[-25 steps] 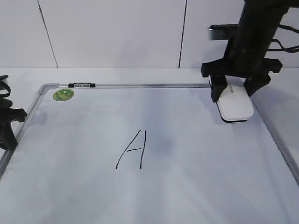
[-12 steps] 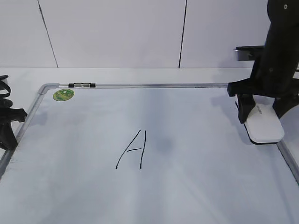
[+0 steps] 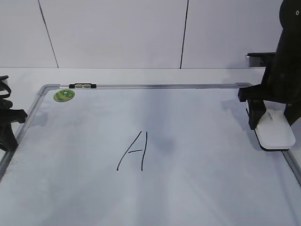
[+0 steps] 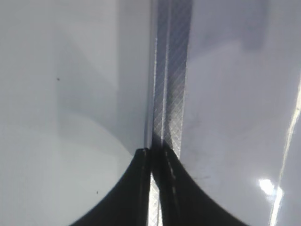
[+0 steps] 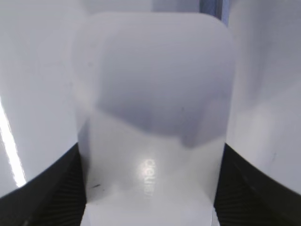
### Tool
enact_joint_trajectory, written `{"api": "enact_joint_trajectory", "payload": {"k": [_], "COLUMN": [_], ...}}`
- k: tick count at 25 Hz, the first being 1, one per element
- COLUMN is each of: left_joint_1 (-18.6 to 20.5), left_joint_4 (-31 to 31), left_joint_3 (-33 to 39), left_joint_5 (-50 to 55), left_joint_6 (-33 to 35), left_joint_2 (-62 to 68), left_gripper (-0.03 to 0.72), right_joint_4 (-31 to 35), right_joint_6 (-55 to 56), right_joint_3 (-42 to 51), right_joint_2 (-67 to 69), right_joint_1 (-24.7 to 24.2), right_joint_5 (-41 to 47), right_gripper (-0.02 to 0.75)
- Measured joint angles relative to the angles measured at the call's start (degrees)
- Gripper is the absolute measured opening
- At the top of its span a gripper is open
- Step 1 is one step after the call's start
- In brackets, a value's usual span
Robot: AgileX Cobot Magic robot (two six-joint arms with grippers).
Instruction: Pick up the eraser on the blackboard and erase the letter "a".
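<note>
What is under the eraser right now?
The eraser, clamped in the right gripper, sits at the right edge of the blackboard, beside its frame. Only a thin dark underside shows; the surface beneath is covered, so contact and any marks there are hidden.

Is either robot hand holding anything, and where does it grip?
The right hand clamps the eraser by its long sides. The left hand holds nothing.

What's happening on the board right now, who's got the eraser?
The right gripper holds the eraser at the right edge of the blackboard, over the frame. Only a capital "A" is visible on the board, with a faint smudge beside it; no lowercase "a" shows. The left gripper is shut and empty, parked over the board's left frame.
</note>
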Motion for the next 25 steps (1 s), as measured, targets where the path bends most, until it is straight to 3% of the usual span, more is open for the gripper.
{"api": "enact_joint_trajectory", "payload": {"k": [25], "left_joint_1": [0.0], "left_joint_4": [-0.21], "left_joint_3": [0.0], "left_joint_5": [0.0], "left_joint_6": [0.0], "left_joint_2": [0.0], "left_gripper": [0.014], "right_joint_4": [-0.9], "right_joint_6": [-1.3], "right_joint_3": [0.0], "right_joint_2": [2.53], "right_joint_1": [-0.05], "right_joint_5": [-0.22], "right_gripper": [0.538]}}
